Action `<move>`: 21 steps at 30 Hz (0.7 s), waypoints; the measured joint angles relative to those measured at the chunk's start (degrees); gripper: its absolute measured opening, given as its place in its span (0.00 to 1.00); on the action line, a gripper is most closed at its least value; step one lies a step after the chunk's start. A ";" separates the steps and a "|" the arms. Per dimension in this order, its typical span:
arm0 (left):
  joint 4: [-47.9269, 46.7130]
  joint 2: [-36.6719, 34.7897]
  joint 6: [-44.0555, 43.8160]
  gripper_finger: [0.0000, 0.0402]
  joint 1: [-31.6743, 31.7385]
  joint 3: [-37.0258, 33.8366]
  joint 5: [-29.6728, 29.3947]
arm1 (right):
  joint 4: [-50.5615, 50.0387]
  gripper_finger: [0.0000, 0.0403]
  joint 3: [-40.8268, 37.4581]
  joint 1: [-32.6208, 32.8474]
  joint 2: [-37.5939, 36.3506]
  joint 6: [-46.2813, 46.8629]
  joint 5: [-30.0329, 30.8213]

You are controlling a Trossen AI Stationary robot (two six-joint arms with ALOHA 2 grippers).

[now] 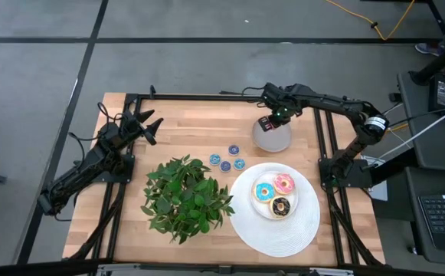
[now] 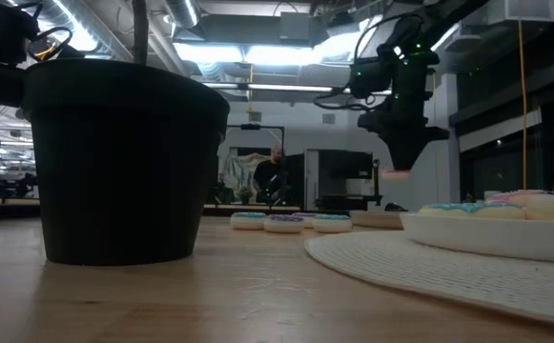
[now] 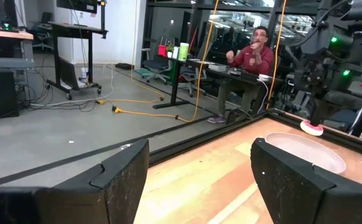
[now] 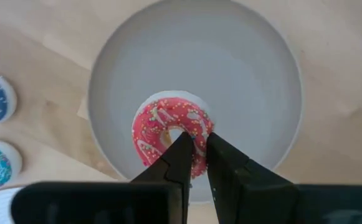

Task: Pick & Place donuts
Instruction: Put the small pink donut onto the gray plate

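Pinching a red-iced donut (image 4: 171,132) over the grey dish (image 4: 249,81) — right gripper (image 4: 195,149)

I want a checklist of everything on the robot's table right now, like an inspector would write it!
Surface: wooden table, bare in the far-left part.
Job's things: red-pink donut held over the round grey dish; three donuts on the white plate; four tiny rings on the wood beside it.
Clutter: potted green plant.
Grippers: right pincer shut on the donut's rim above the dish; left pincer open, waiting at the table's left edge.
Cables: yellow cord on the floor, black wires along the arms.
Surroundings: seated person at a desk, desks, chairs.
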 joint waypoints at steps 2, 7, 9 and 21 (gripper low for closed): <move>0.00 0.00 0.01 0.67 0.00 0.00 0.00 | 0.10 0.12 -0.73 -0.47 -0.51 1.17 0.02; 0.00 0.00 0.01 0.67 -0.01 0.00 0.02 | 0.64 0.12 -2.66 -1.93 -1.88 4.21 0.05; 0.00 0.00 0.00 0.67 -0.01 0.00 0.00 | 1.03 0.12 -3.75 -2.62 -2.39 5.28 0.05; 0.00 0.00 0.00 0.67 0.00 0.00 0.00 | 4.76 0.12 -10.92 -5.73 -2.71 8.18 0.11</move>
